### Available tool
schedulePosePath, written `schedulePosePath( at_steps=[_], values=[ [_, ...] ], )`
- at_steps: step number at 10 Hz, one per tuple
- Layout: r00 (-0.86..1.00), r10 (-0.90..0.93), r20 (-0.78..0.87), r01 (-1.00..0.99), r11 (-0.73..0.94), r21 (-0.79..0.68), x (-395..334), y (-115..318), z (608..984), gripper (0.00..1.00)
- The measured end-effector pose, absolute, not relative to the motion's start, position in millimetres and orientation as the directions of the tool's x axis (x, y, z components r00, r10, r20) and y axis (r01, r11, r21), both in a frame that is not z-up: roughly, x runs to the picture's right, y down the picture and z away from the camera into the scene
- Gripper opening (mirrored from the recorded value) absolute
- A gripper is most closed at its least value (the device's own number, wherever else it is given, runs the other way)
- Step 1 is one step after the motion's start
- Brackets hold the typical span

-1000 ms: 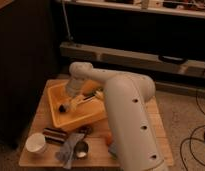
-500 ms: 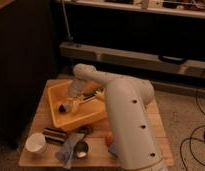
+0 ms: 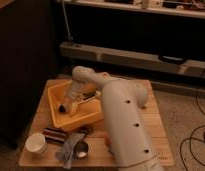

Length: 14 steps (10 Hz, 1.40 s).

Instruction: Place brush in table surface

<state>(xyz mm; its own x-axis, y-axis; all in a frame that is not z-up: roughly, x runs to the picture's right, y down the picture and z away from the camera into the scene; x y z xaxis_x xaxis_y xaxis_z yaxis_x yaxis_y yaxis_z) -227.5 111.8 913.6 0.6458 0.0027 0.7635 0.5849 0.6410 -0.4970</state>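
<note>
Down-left of gripper (image 3: pixel 72 101), just beside it inside yellow bin (image 3: pixel 56 120): brush (image 3: pixel 63 107), dark head leftmost, pale handle seemingly running right underneath. Open or clamped: cannot tell. Bin wall standing between brush and table surface (image 3: pixel 158 131); bare planks farther right, beyond arm (image 3: pixel 123 125).

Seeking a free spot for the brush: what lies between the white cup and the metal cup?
Camera view: a dark cylinder and a grey cloth; the gripper is in the yellow bin.
</note>
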Motion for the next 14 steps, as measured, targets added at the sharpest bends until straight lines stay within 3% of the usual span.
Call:
schedulePosePath(
  at_steps=[2, 5, 14],
  values=[
    [0.636, 0.019, 0.771, 0.600, 0.615, -0.511, -235.3, 117.3, 918.1, 0.37],
    [0.638, 0.013, 0.770, 0.601, 0.617, -0.508, -233.7, 114.3, 917.2, 0.12],
    [0.639, 0.009, 0.770, 0.602, 0.616, -0.507, -233.3, 112.0, 915.6, 0.10]
  ],
)
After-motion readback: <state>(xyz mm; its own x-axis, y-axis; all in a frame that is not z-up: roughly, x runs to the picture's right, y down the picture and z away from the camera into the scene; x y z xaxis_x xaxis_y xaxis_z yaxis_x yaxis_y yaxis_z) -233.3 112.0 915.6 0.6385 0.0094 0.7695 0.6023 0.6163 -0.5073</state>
